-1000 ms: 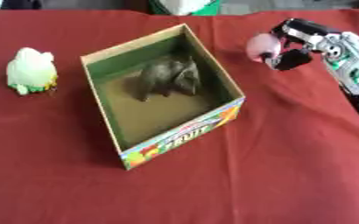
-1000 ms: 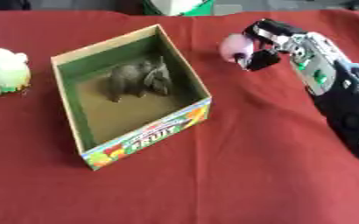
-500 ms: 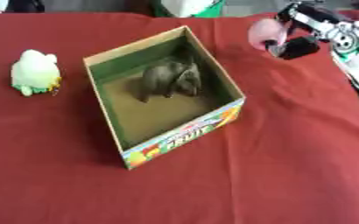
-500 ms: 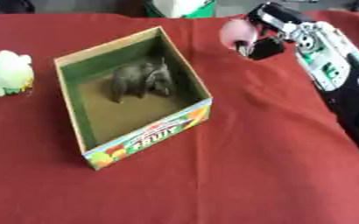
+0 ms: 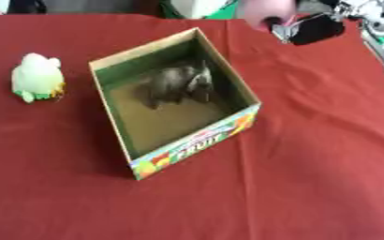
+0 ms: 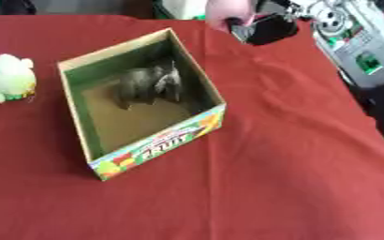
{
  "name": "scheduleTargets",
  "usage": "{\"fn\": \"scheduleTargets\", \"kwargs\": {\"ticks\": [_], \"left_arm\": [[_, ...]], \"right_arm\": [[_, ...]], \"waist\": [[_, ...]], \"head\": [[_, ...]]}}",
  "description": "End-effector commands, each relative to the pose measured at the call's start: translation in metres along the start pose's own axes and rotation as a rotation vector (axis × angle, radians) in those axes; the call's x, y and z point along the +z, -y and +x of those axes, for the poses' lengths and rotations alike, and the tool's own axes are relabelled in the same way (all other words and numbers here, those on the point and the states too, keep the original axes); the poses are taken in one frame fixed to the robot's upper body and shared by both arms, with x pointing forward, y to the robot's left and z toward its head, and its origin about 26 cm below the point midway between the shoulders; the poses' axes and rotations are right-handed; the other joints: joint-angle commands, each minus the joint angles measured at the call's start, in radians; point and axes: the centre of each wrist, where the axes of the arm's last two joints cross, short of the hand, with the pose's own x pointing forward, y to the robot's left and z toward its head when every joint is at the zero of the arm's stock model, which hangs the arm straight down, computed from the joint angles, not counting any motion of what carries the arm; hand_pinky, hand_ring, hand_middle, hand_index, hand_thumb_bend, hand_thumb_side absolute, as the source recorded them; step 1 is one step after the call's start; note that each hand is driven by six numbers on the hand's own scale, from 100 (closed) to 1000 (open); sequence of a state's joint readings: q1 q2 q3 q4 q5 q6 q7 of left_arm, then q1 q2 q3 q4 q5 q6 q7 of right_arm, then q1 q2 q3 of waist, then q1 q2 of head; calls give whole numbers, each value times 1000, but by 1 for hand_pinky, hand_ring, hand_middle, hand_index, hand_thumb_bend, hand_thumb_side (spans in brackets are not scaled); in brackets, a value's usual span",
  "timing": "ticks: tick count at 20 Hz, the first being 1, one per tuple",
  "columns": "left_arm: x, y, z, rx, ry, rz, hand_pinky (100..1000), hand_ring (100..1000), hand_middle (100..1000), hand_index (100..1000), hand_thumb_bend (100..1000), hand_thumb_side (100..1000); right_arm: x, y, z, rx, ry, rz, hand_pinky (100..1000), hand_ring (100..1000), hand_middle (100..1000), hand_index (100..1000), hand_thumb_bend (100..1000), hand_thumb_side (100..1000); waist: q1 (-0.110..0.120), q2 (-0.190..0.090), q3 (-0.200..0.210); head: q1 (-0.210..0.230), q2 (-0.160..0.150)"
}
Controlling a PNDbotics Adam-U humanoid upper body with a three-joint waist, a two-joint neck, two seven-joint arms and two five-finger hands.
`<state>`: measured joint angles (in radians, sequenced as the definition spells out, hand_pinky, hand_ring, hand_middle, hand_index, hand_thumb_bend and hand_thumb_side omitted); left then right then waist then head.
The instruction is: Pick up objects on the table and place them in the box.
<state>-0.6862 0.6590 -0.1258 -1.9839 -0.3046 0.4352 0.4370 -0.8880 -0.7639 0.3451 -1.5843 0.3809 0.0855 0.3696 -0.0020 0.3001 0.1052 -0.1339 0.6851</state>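
An open cardboard box [image 5: 226,66] with a printed fruit label on its front stands left of the middle of the red table. A grey plush animal [image 5: 175,84] lies inside it toward the far end. A pale green and yellow plush toy [image 5: 37,78] sits on the cloth left of the box. At the top, my right hand [image 6: 270,29] is shut on a pink soft thing [image 6: 228,11], held in the air just beyond the box's far right corner. The pink thing is partly cut off by the top edge. My left hand does not show.
The red cloth [image 5: 310,178] covers the whole table. My right forearm [image 6: 352,44], silver with green parts, runs down the right edge. A white and green thing [image 5: 200,6] stands at the table's far edge behind the box.
My right hand has risen and moved left with the pink thing, from right of the box toward its far right corner. The box and both plush toys have not moved.
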Motion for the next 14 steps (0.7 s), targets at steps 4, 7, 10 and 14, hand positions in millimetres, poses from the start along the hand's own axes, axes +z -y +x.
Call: {"fn": "scheduleTargets", "kwargs": {"ticks": [4,7,10,14], "left_arm": [[-6,-8,7,3,36,32,661,669,725,821,337,877],[-7,-8,7,6,38,33,660,669,724,821,338,878],[-7,-8,8,8,40,33,661,669,724,821,338,878],[-7,-8,9,12,42,34,660,669,724,821,339,878]], "right_arm": [[-7,7,36,38,100,41,606,719,488,562,100,263],[-14,-1,45,33,127,78,604,718,488,562,100,263],[-19,-7,50,34,142,104,603,718,488,562,100,262],[-28,-22,57,36,160,155,599,718,491,562,100,266]], "waist": [[0,-27,6],[-1,-26,8],[-1,-25,10],[-2,-22,12]], "head": [[-13,-11],[-15,-12],[-15,-11],[-16,-13]]}}
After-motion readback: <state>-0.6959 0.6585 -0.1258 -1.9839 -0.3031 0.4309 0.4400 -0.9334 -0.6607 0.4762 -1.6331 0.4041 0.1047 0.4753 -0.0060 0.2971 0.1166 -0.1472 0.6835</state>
